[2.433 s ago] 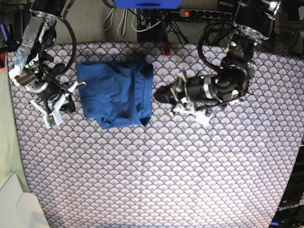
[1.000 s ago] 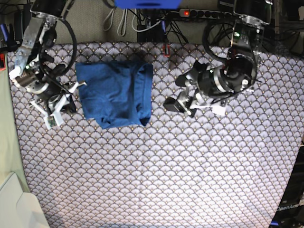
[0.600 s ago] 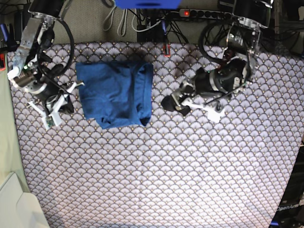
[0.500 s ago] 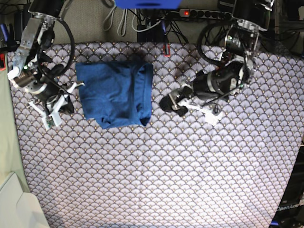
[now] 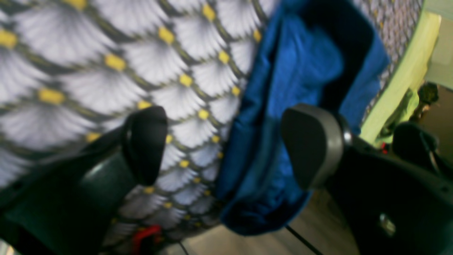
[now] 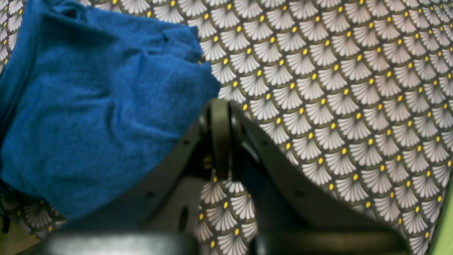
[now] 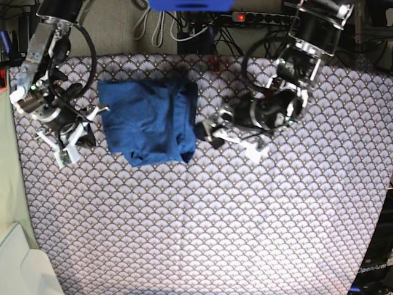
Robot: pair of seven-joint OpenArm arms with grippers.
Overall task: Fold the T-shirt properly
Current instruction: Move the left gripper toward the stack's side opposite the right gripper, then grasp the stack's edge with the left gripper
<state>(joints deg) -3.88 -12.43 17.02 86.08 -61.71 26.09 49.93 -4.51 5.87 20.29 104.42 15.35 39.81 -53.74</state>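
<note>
In the left wrist view the left gripper (image 5: 226, 145) stood released, one dark rounded pad (image 5: 145, 141) over the scallop-patterned tablecloth (image 5: 88, 71) and the other in front of the blurred blue T-shirt (image 5: 293, 81), whose soft folded edge filled the upper right of the frame. In the right wrist view the right gripper (image 6: 220, 138) was clenched on nothing, its thin tips just beside the knit, rumpled T-shirt (image 6: 95, 106) at the left. In the base view the T-shirt (image 7: 147, 120) lay as a folded, roughly square bundle at the upper left of the tablecloth (image 7: 245, 233), the left gripper (image 7: 207, 132) near its right edge, the right gripper (image 7: 80, 132) near its left edge, and a power strip (image 7: 258, 17) with cables lying beyond the top edge.
</note>
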